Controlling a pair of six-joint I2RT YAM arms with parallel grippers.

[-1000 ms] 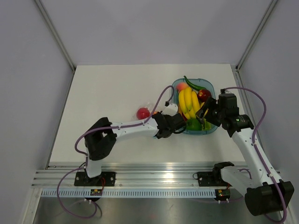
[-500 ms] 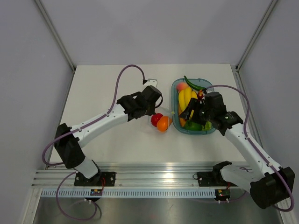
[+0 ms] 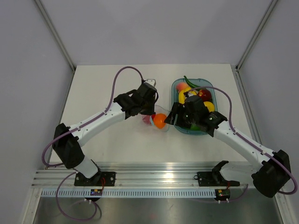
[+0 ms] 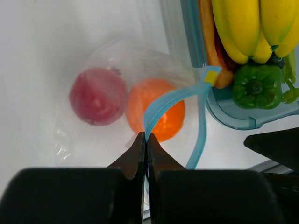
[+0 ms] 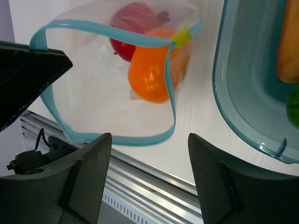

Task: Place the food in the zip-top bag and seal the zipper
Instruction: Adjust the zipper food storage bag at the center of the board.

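left gripper (image 4: pixel 146 141): clenched on the zipper (image 4: pixel 172 95), pinching one lip of the bag mouth at the end away from the tray (image 4: pixel 219 115).
right gripper (image 5: pixel 148 140): released, fingers spread wide and holding nothing; it hangs over the open mouth, just beside the tray.
zip-top bag (image 5: pixel 93 95): on the table just beside the tray, on the side facing your left arm. The mouth is pulled into an open loop and the yellow slider (image 5: pixel 181 35) is at the tray end.
food: the red fruit (image 4: pixel 98 96) and orange fruit (image 4: pixel 158 112) look to be inside the bag, touching each other. The yellow one is not in the bag, and you can pick it out next to the red apple in the tray.
risk, slip: your pinch is on a thin strip. A hard tug could pull it free and collapse the mouth.
risk, roll-out: the orange fruit sits right at the mouth. If you lift or tilt the lip, it could roll out toward the tray.
risk, clash: the right fingers are near the left ones. If you drive in, you could knock the pinch or snag the tray rim.
risk, seal: with the orange fruit on the zipper line, the slider would likely jam. Push the fruit deeper first.
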